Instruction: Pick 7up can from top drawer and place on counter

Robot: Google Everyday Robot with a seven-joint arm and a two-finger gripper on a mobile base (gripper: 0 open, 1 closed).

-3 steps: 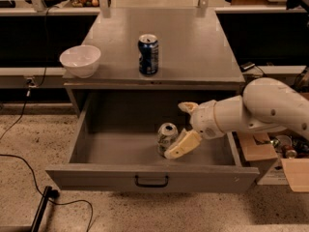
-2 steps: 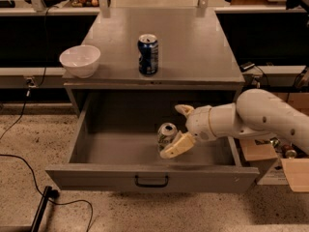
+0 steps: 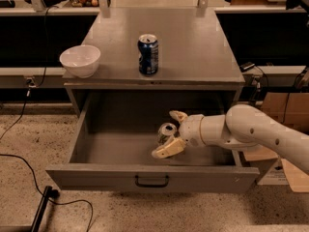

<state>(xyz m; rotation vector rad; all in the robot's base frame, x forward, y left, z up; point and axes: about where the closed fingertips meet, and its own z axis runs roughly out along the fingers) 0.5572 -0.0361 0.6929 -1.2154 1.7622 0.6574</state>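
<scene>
The 7up can [image 3: 166, 132], pale green-and-white with a silver top, stands inside the open top drawer [image 3: 111, 144], right of its middle. My gripper [image 3: 170, 134] reaches in from the right on a white arm. Its two cream fingers are spread, one behind the can and one in front of it [image 3: 166, 150], with the can between them. The fingers are open and do not clamp the can. The grey counter [image 3: 193, 47] is above the drawer.
A dark blue can [image 3: 148, 54] stands on the counter near its front edge. A white bowl [image 3: 80, 60] sits at the counter's front left corner. Cardboard boxes [image 3: 285, 115] lie to the right of the cabinet. A black cable [image 3: 29, 173] runs over the floor at left.
My arm has reached further left into the drawer. The open fingers now straddle the 7up can, which has not moved.
</scene>
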